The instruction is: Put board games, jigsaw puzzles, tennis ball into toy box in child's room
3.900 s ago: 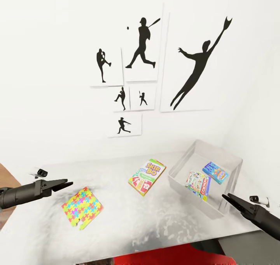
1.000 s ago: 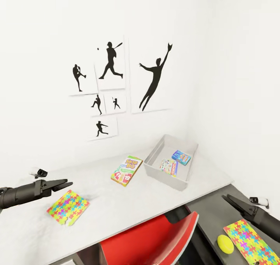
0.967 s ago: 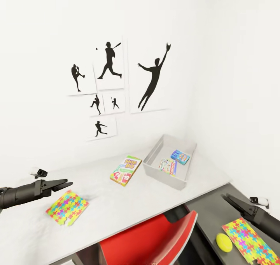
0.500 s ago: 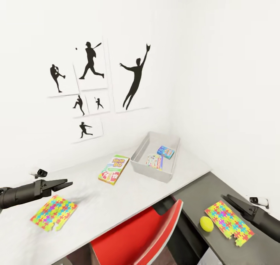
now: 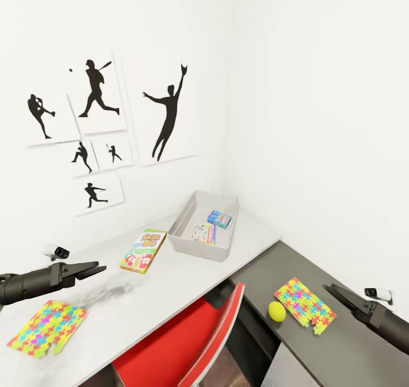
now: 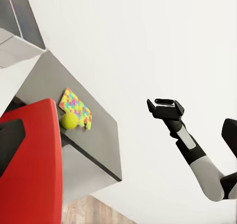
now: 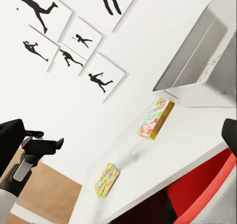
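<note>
Head view swung right since earlier: tennis ball [image 5: 276, 311] and second jigsaw puzzle [image 5: 304, 305] now visible right of toy box [image 5: 193, 244]; both grippers' fingers narrow, empty.

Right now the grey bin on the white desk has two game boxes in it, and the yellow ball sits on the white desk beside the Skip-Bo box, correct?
Not quite. The grey bin does hold two game boxes, but the yellow ball lies on the lower dark grey cabinet, next to a jigsaw puzzle, not beside the Skip-Bo box on the white desk. The head view shows this.
</note>
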Robot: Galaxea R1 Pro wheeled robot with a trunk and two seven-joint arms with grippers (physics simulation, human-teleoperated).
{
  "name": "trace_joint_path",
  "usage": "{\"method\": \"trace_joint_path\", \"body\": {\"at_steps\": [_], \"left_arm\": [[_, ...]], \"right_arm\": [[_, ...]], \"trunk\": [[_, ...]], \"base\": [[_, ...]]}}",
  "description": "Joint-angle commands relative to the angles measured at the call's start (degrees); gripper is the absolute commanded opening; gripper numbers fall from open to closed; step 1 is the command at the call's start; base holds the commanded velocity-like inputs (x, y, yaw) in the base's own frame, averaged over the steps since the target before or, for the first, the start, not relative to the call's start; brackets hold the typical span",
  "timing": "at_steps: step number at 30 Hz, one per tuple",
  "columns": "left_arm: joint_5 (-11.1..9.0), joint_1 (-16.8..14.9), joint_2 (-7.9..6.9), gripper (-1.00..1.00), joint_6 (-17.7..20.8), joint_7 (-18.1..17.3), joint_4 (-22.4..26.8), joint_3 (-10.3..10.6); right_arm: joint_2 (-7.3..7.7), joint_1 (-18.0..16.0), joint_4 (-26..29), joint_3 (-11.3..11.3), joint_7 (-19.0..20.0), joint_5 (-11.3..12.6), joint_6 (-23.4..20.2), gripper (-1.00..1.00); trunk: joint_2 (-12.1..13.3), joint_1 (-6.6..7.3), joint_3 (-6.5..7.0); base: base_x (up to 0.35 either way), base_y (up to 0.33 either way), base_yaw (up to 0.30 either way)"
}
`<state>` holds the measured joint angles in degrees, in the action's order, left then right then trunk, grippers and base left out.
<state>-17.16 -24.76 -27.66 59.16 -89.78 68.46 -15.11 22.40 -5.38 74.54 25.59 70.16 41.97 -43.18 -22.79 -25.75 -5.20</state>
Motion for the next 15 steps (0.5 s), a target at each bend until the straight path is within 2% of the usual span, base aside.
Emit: {"method": "trace_joint_path", "body": {"at_steps": [1,15], "left_arm": [[0.02,0.00,-0.03,1.00,0.61,-0.22,0.02,-0.01],[0.09,-0.01,-0.03,1.00,0.61,-0.22,0.01,-0.01]], "right_arm": [[0.01,-0.07,-0.01,-0.01,0.02,0.22,-0.41,1.00],[0.01,-0.07,-0.01,-0.01,-0.01,0.22,-0.41,1.00]], "trunk": [[-0.13,-0.03,-0.13],[-0.13,-0.03,-0.13]], "base": [[-0.079,0.000,-0.280],[-0.085,0.000,-0.280]]}}
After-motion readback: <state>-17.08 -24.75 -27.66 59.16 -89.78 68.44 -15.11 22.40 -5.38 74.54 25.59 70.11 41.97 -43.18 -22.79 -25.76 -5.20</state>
